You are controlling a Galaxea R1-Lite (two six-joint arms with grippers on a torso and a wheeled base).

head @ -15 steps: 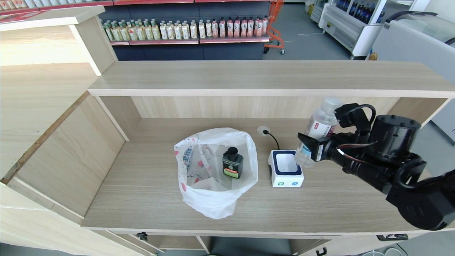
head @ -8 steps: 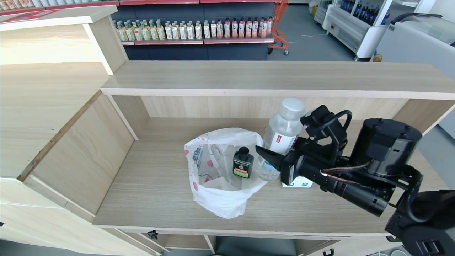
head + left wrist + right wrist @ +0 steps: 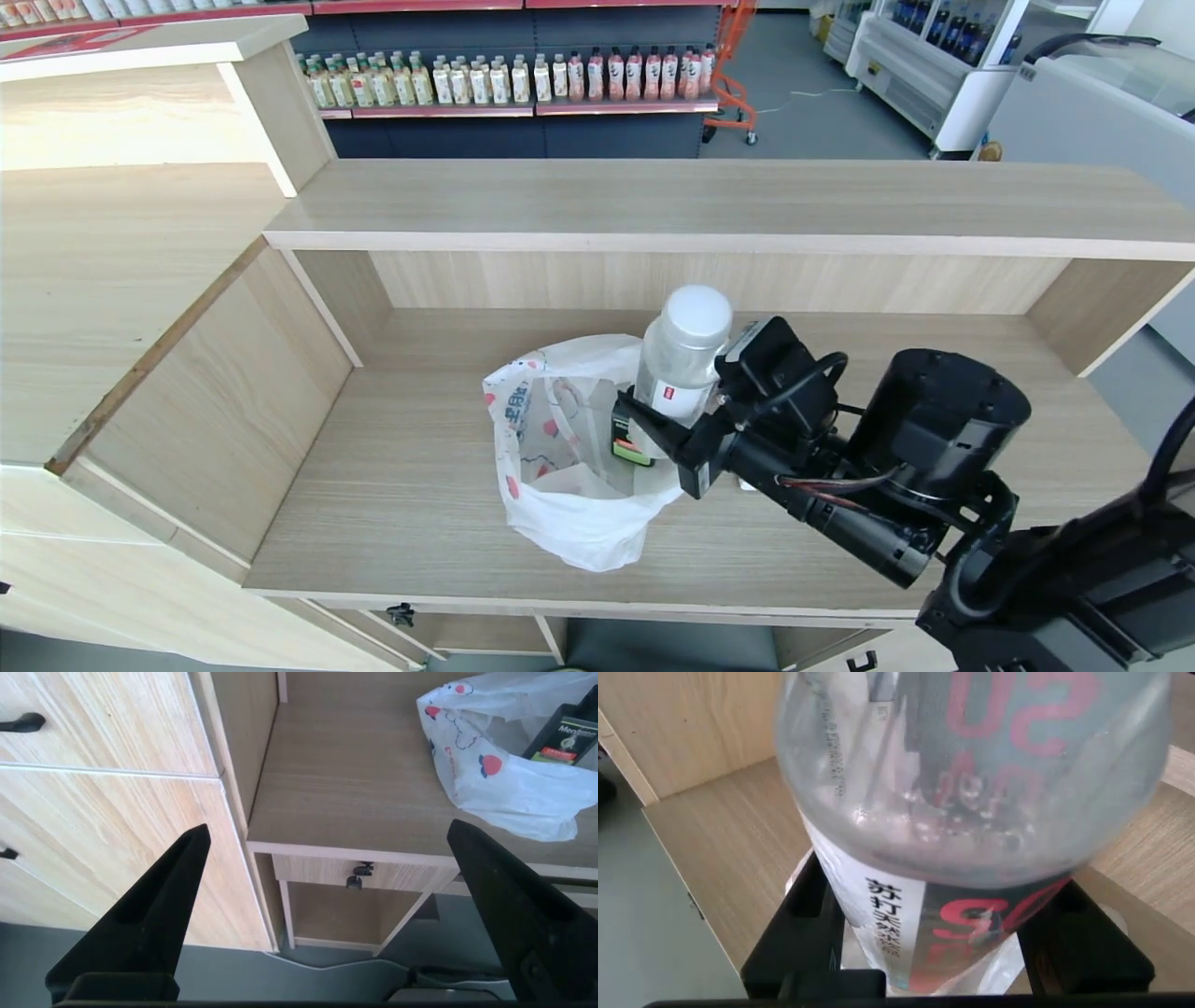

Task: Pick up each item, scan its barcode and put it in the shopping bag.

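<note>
1. Head view: the right jaws grip a clear water bottle [image 3: 680, 364] low on its body. It stands nearly upright, cap up, right above the open mouth of the white shopping bag [image 3: 560, 523], which holds a dark bottle [image 3: 627, 450]. A straight lowering looks likely. The bag sits on a wooden desk [image 3: 401, 485]; shop shelves [image 3: 504, 79] stand behind.
2. Left wrist view: the left jaws gape empty off the desk's front edge, well apart from the bag.
3. Right wrist view: the bottle's label sits between the clamped right jaws.
</note>
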